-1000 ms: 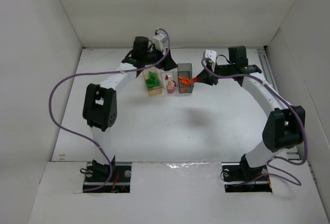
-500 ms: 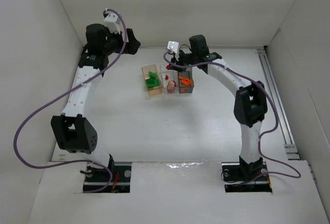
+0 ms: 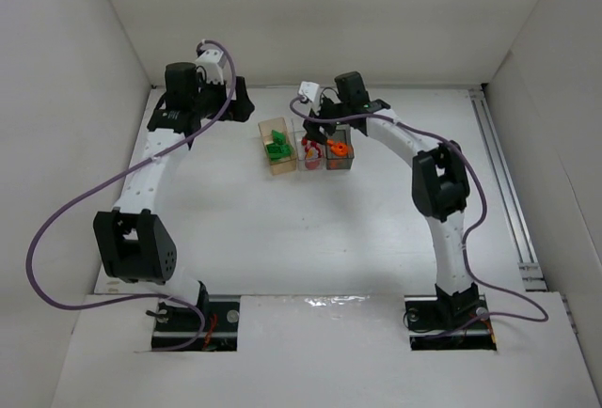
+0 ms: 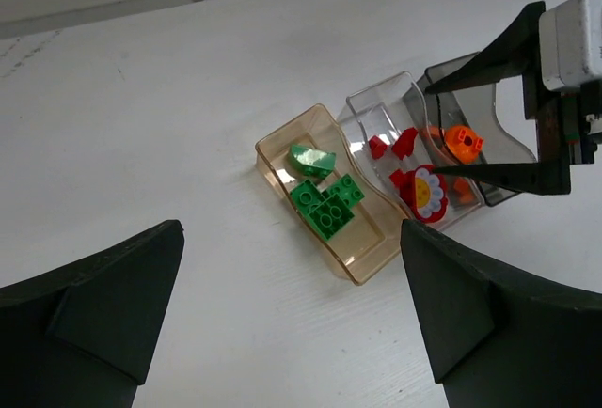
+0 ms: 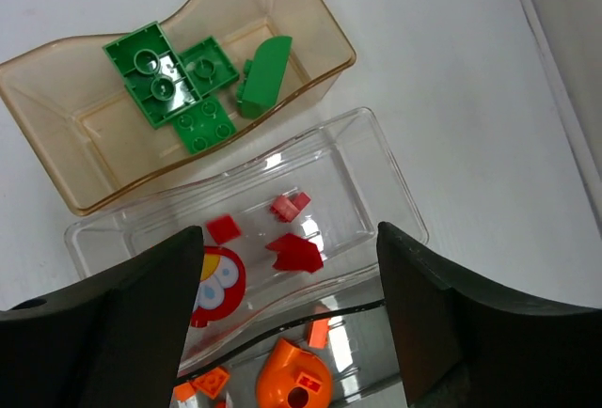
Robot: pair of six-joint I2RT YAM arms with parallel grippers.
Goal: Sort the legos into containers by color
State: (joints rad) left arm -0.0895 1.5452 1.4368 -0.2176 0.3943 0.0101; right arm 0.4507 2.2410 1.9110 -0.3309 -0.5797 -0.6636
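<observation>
Three containers stand side by side: a tan bin (image 3: 280,165), a clear bin (image 3: 310,168) and a grey bin (image 3: 340,164). Green legos (image 5: 169,84) lie in the tan bin (image 5: 103,145). Red legos (image 5: 293,253) and a red flower piece (image 5: 214,281) lie in the clear bin (image 5: 376,164). A round orange piece (image 5: 293,387) and small orange bits sit in the grey bin (image 5: 353,356). My right gripper (image 5: 287,314) hovers open over the clear and grey bins, holding nothing. Off to the bins' left, my left gripper (image 4: 292,333) hangs wide open and empty above bare table.
White walls close in the table at the back and both sides. A rail (image 3: 499,164) runs along the right edge. In the left wrist view the right gripper (image 4: 435,128) reaches over the grey bin (image 4: 494,149), beside the clear bin (image 4: 376,112) and tan bin (image 4: 376,239).
My right gripper swung from the grey bin's right side to above the clear bin and opened; the red piece it carried is out of its fingers. The left arm swung away to the back left and opened.
</observation>
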